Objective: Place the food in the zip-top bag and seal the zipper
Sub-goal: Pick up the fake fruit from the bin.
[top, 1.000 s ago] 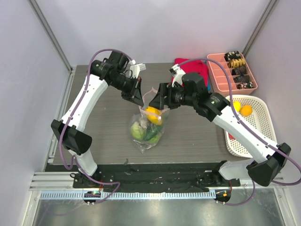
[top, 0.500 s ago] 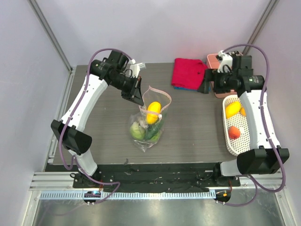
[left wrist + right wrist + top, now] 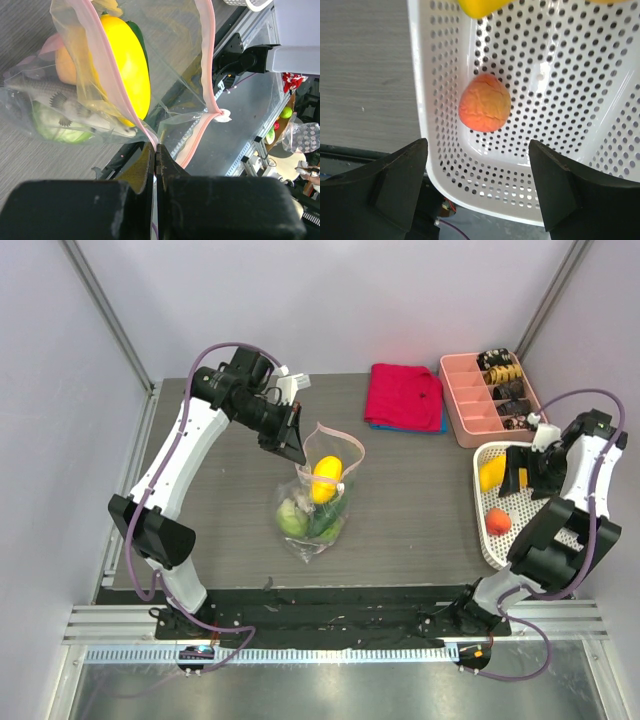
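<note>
The zip-top bag (image 3: pixel 318 502) stands on the table's middle with its mouth open. It holds a yellow lemon-like piece (image 3: pixel 325 478), green round pieces (image 3: pixel 293 520) and a dark green one. My left gripper (image 3: pixel 293 447) is shut on the zipper strip (image 3: pixel 207 60) at the mouth's left edge and holds it up; in the left wrist view the gripper (image 3: pixel 155 147) pinches the strip just under the yellow piece (image 3: pixel 127 65). My right gripper (image 3: pixel 520 468) is open and empty over the white basket (image 3: pixel 560 465). In the right wrist view the gripper (image 3: pixel 476 145) hovers just above a red-orange fruit (image 3: pixel 485 103).
The basket's rim (image 3: pixel 420 100) runs along the table's right edge; a yellow piece (image 3: pixel 490 473) also lies in it. A folded red cloth (image 3: pixel 405 395) and a pink compartment tray (image 3: pixel 468 400) sit at the back right.
My right arm has pulled away from the bag's mouth and swung right and down over the basket. The left gripper has kept its hold on the strip without moving.
</note>
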Tool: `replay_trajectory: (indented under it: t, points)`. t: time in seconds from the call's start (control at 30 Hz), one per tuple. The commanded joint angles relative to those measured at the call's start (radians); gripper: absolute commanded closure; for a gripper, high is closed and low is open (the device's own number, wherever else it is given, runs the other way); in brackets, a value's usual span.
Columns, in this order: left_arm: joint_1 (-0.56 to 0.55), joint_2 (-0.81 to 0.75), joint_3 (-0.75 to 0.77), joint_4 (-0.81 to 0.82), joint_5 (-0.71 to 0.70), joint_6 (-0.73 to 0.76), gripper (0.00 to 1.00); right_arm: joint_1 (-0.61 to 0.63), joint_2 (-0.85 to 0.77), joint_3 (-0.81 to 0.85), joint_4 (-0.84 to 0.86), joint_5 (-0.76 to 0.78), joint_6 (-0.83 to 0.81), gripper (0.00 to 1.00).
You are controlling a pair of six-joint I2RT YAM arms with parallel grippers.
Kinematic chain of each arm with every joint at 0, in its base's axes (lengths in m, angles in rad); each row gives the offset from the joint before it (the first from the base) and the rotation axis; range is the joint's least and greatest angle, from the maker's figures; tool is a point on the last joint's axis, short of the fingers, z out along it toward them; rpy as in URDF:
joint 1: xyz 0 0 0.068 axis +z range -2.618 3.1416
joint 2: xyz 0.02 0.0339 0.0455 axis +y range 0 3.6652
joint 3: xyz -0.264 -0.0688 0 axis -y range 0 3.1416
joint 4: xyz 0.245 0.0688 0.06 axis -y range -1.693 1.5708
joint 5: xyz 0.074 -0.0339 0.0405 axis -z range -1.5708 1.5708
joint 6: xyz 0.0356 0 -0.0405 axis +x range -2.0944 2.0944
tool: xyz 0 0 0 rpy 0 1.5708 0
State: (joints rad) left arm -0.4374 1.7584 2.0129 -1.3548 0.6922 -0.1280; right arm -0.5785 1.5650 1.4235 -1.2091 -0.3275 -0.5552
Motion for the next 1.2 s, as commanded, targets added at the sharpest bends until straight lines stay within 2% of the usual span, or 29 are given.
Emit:
replay_trajectory:
  t: [0.0, 0.33, 0.73, 0.97, 1.1, 1.17]
  points:
    - [0.006, -0.037, 0.044, -0.056, 0.030, 0.004, 1.00, -0.030, 0.003, -0.053, -0.020, 0.054, -0.114, 0.15]
    - [0.006, -0.034, 0.044, -0.067, 0.024, 0.008, 1.00, -0.030, 0.036, -0.207, 0.140, 0.116, -0.023, 0.18]
    - [0.006, -0.030, 0.035, -0.064, 0.020, 0.010, 1.00, -0.023, 0.144, -0.270, 0.287, 0.148, 0.017, 0.19]
    - [0.006, -0.027, 0.029, -0.061, 0.020, 0.010, 1.00, -0.023, 0.148, -0.247, 0.284, 0.143, 0.017, 0.27]
    - [0.006, -0.025, 0.035, -0.061, 0.023, 0.010, 1.00, -0.023, 0.141, -0.210, 0.254, 0.139, 0.012, 0.42]
    - [0.006, -0.030, 0.037, -0.064, 0.020, 0.010, 1.00, -0.023, 0.124, -0.158, 0.196, 0.122, -0.005, 0.46]
